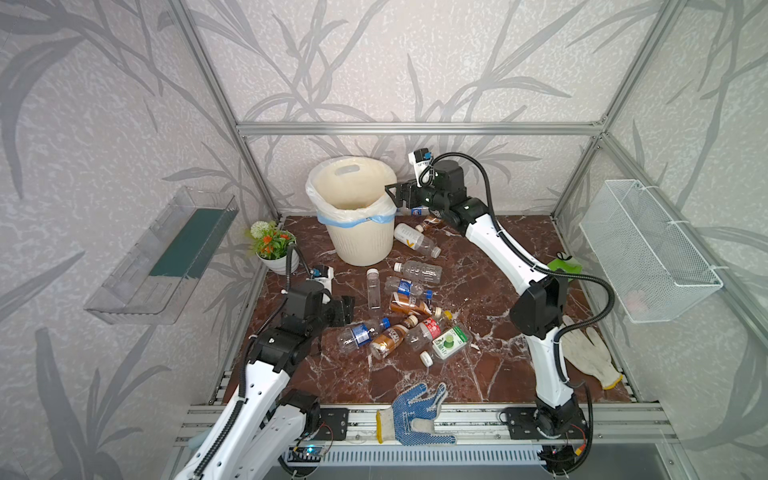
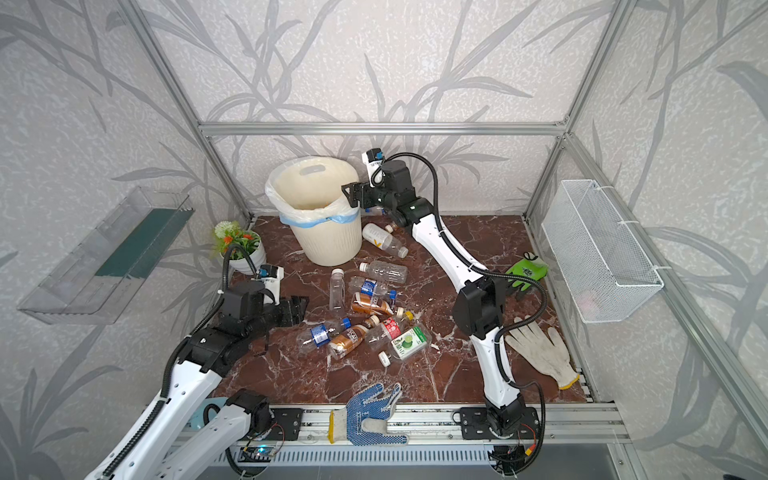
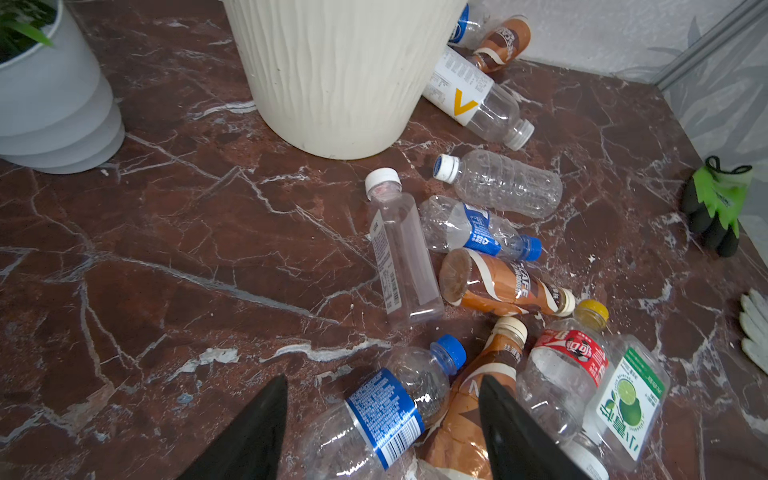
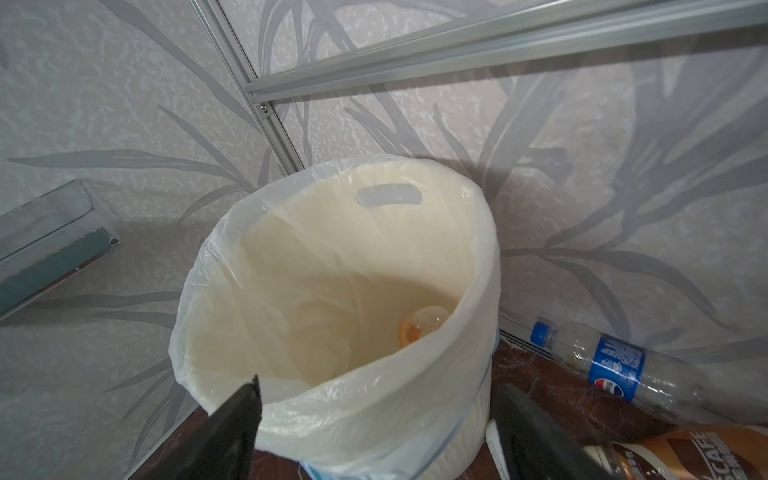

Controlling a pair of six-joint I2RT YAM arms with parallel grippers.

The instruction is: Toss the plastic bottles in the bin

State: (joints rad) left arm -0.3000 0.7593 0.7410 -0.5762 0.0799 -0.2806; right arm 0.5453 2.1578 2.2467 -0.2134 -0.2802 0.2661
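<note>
Black and set wide apart, the jaws of the right gripper (image 1: 394,194) hang at the right side of the rim of the bin (image 1: 365,245) with nothing between them. The right wrist view looks past both fingers down into the liner. The left gripper (image 1: 347,309) hovers low over the table (image 1: 332,374), just left of the bottle heap. Its jaws are partly apart and grip nothing. In the left wrist view a blue-labelled bottle (image 3: 390,407) and a brown-sleeved bottle (image 3: 478,395) lie below the gap.

Twelve plastic bottles (image 1: 417,270) can be counted. One, clear with an orange cap (image 4: 426,324), lies at the bottom of the bin. Eleven lie on their sides on the table: nine in a loose heap right of and in front of the bin, and two by the back wall under the right arm.

The bottles are thin clear plastic and several are dented or crushed. One is square-sided with a white cap (image 1: 373,289), and one is ribbed and bare. The labels are three blue, three brown, one red, one green and one white with a yellow V.

The bin is a cream, ribbed, tapering round bucket with an oval handle slot. A clear bag with a blue band is folded over its rim. The table is red-brown marble with white veins.

There are three gloves. A blue-dotted knit glove (image 1: 419,415) lies at the front rail, a white knit glove (image 1: 590,353) at the right, and a green-and-black glove (image 1: 563,264) near the right edge.

One white stepped flower pot (image 1: 278,264) stands left of the bin. One white wire mesh basket (image 1: 648,249) hangs on the right wall, and one clear plastic shelf (image 1: 162,257) on the left wall.
</note>
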